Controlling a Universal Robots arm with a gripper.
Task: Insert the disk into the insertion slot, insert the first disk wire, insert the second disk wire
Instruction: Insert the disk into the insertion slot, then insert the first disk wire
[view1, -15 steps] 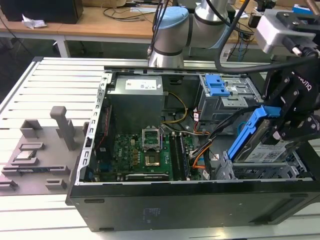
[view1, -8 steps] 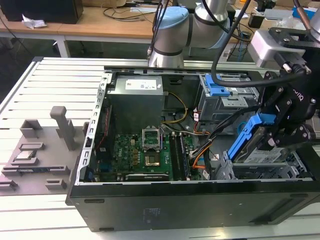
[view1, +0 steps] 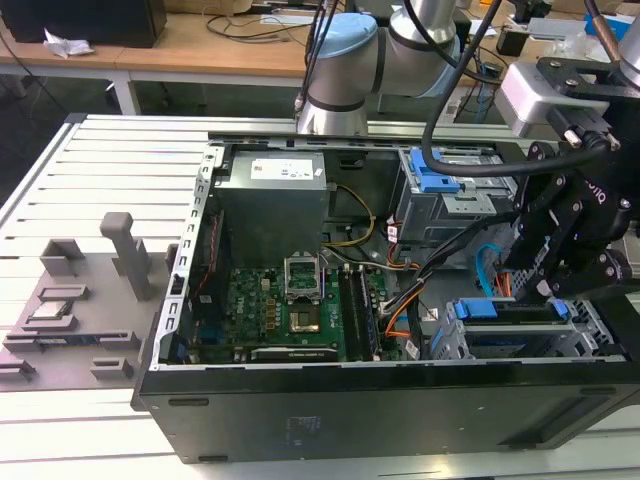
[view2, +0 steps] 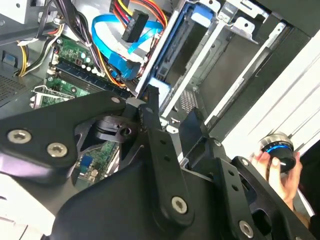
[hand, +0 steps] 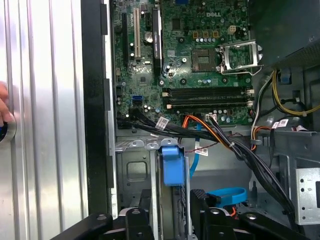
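The disk (view1: 500, 309), in its bright blue carrier (hand: 170, 165), stands on edge in the insertion slot (view1: 590, 330), the silver cage at the case's front corner on the exterior view's right. My black gripper (view1: 548, 295) hangs right over it, its fingers (hand: 200, 207) on either side of the disk's near end and open. The second disk wire (view2: 107, 52), a flat light-blue cable, curls loose beside the cage (hand: 227, 192). A bundle of orange, red and black wires ends in a dark plug (view2: 135, 22) next to it.
The open computer case (view1: 300, 420) lies on a slatted metal table (view1: 100, 180). Inside are the motherboard (hand: 200, 50), a power supply (view1: 275, 200) and a taller grey cage with a blue latch (view1: 435, 180). A person's hand (view2: 282, 172) holds a knob beside the case.
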